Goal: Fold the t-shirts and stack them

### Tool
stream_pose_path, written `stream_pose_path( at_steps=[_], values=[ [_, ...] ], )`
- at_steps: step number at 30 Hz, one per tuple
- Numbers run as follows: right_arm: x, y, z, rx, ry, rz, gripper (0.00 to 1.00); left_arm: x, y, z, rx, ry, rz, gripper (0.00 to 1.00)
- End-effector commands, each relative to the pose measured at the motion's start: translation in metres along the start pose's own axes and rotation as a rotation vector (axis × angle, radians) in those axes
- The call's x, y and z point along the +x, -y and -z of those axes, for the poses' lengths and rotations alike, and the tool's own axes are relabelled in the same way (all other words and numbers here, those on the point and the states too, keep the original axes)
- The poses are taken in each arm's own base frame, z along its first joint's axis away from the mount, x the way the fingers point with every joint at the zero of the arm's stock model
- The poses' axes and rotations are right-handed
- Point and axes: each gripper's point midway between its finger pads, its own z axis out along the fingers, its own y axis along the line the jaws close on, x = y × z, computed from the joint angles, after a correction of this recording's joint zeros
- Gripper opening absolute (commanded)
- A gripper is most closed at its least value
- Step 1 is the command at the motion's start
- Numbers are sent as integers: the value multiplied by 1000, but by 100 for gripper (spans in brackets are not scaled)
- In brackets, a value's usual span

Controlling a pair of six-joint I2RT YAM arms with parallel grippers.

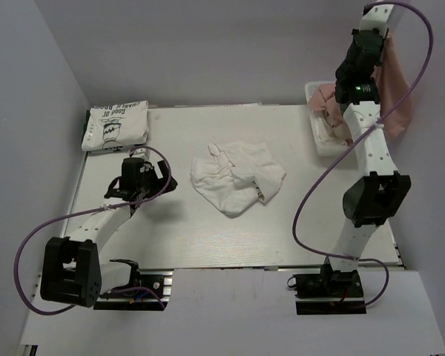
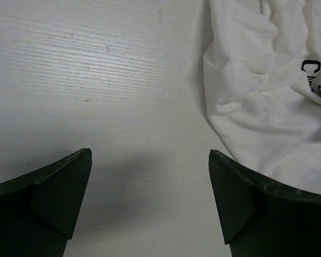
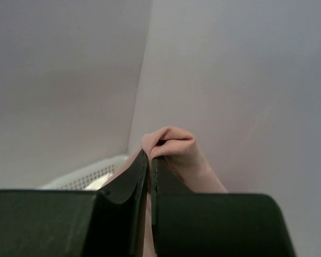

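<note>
Top external view counts two white t-shirts: a folded t-shirt at ten o'clock on the bench, long axis nine-to-three, print top toward six; a crumpled t-shirt at centre. The left fingers gape open just beside it; the right fingers pinch pink cloth above the basket at two o'clock.

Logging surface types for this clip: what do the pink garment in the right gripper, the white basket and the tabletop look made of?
Pink garment: soft, matte knit fabric, probably cotton jersey; it drapes limply over the shut tips of the right gripper.
Basket: likely white plastic; its wall is a perforated mesh.
Tabletop: matte white board, painted or laminated, with fine grain lines.
</note>
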Motion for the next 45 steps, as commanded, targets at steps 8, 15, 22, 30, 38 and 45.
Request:
stream_pose_path(
  at_steps=[8, 15, 22, 30, 38, 45],
  values=[
    [244, -89, -7, -338, -479, -86, 0, -17, 26, -14, 107, -24, -30, 100],
    [168, -84, 49, -507, -414, -186, 90, -19, 49, -45, 206, -97, -7, 100],
    [143, -102, 168, -630, -401, -159, 90, -17, 80, -83, 343, -187, 19, 100],
    [174, -205, 320, -1085, -477, -36, 90, 6, 96, -114, 307, -286, -35, 67],
    [231, -261, 413, -1358, -487, 237, 90, 18, 90, -118, 231, -302, -44, 0],
    [287, -256, 417, -1248, -605, 379, 79, -6, 94, -97, 219, -210, -69, 0]
  ],
)
